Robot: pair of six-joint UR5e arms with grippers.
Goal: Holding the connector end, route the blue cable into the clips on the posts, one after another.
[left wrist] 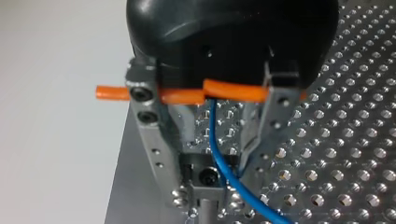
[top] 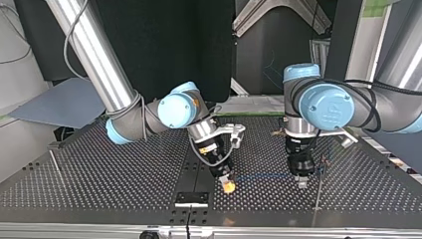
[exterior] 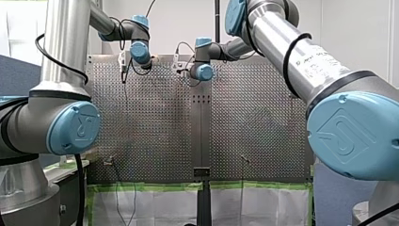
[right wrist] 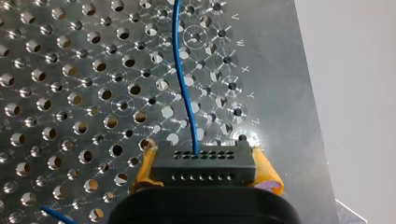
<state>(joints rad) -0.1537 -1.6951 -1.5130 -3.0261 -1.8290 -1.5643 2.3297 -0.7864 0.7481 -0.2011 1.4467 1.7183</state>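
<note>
The thin blue cable (right wrist: 180,74) runs out of a black connector (right wrist: 205,169). My right gripper (right wrist: 208,179) is shut on that connector with its yellow pads (right wrist: 267,173), low over the perforated plate. In the top view the cable (top: 259,177) stretches level from my right gripper (top: 227,185) to my left gripper (top: 301,181). In the left wrist view my left gripper (left wrist: 211,179) is shut on the cable. The cable (left wrist: 212,135) passes between the metal arms of a clip (left wrist: 205,179) on a post.
A thin post (top: 318,191) stands just beside my left gripper, and another post (top: 53,160) stands far off at the top view's left. A black bracket (top: 191,197) sits at the plate's near edge. The plate's edge (right wrist: 299,116) lies close beside my right gripper.
</note>
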